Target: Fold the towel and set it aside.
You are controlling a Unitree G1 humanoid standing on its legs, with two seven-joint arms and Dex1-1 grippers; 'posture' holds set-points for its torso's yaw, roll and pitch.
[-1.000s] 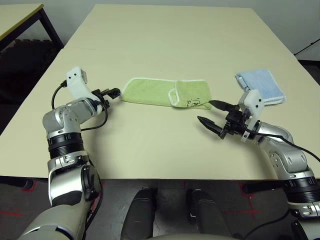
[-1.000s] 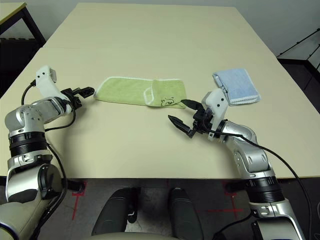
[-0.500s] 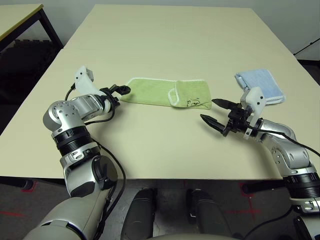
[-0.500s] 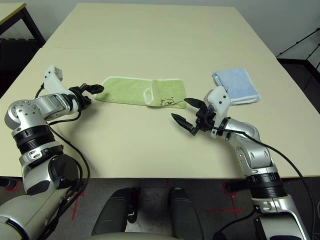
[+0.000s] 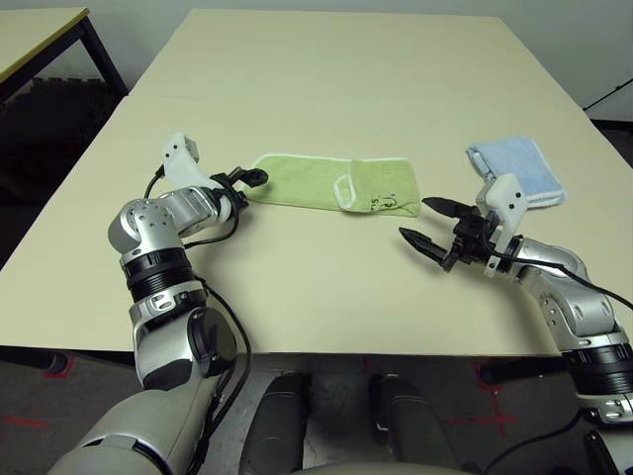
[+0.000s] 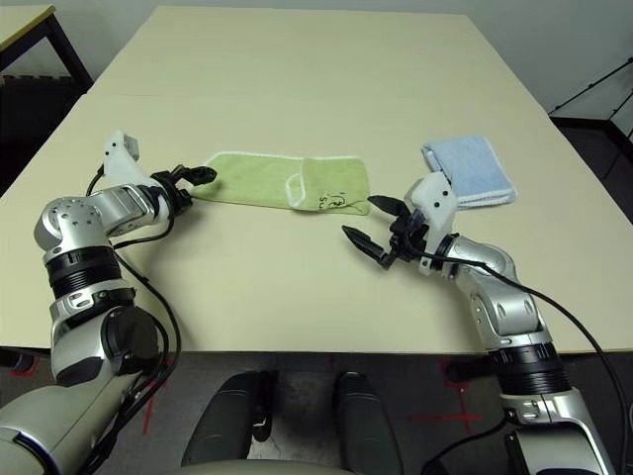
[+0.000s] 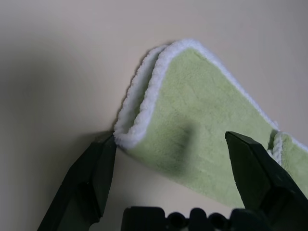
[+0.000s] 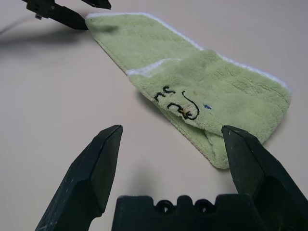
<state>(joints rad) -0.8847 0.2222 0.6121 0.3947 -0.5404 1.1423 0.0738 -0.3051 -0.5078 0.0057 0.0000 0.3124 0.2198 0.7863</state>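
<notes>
Here I see the towel (image 5: 331, 183) lying flat on the bench (image 5: 326, 89) as a long folded strip, light green with white stitched edging, a little nearer my side than the middle of the bench. Its right end is doubled over on itself, and the small dark embroidered writing with a blue dot (image 8: 207, 106) sits on that flap. At its left end two layers show, their white edges stacked one on the other.

My left end effector (image 5: 247, 184) is at that left end, fingers spread wide. One finger (image 7: 89, 175) sits right at the corner of the doubled edge, and the other finger (image 7: 255, 168) stands over the green cloth, so the corner lies between them; I cannot tell whether either finger touches the cloth.

My right end effector (image 5: 427, 224) hangs just beside the towel's right end, a little nearer to me, fingers also spread wide and gripping nothing, pointing toward the towel.

A smaller light blue folded cloth (image 5: 516, 170) rests at the right of the bench, well apart from the towel, beyond my right wrist.
</notes>
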